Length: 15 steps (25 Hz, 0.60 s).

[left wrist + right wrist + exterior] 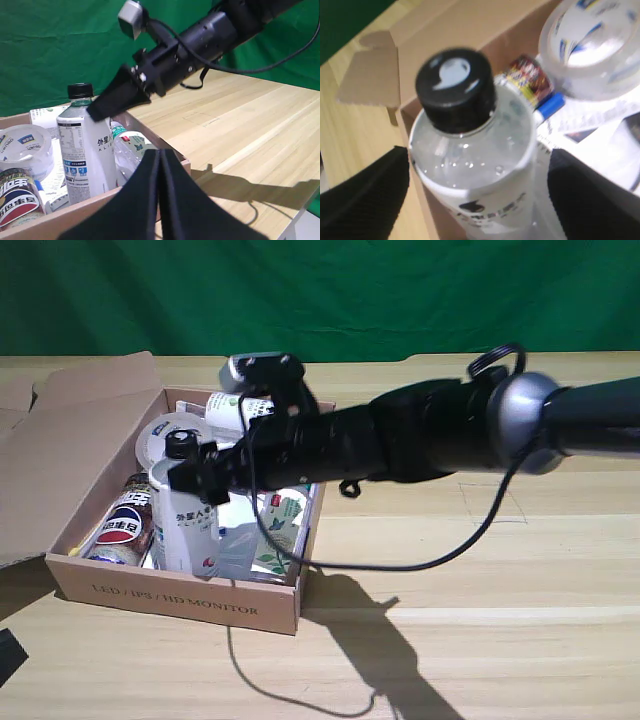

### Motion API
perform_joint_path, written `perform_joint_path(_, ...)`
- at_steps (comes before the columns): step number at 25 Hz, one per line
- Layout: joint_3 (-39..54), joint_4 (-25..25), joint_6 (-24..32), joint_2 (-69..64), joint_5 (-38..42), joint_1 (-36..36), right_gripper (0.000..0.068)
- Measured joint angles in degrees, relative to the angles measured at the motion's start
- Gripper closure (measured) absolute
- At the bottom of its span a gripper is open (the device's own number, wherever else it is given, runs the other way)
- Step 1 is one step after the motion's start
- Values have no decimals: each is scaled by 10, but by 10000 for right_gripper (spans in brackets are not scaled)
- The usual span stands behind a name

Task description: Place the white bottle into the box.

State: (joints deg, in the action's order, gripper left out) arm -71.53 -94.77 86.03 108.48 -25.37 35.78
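White bottle is standing upright inside the box, so its placing looks about done; the right gripper is straddling its shoulder, fingers spread either side, whether touching I cannot tell; farther back, a tape roll is lying

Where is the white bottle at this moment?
In the exterior view, the white bottle stands upright inside the box, toward its front wall, just right of the Pepsi can, with the right pincer around its upper part.
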Motion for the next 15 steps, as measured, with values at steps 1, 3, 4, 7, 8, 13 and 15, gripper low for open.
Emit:
perform_joint_path(1, 0, 0, 0, -25, 0, -17, 18)
perform_joint_path(3, 0, 0, 0, -68, 1, -45, 37)
perform_joint_path(4, 0, 0, 0, -83, 1, -56, 45)
perform_joint_path(7, 0, 10, -1, -153, 1, -109, 90)
perform_joint_path(8, 0, 24, -2, -178, 1, -131, 117)
perform_joint_path(13, 0, 98, -35, -271, 6, -216, 308)
perform_joint_path(15, 0, 130, -46, -301, 7, -244, 407)
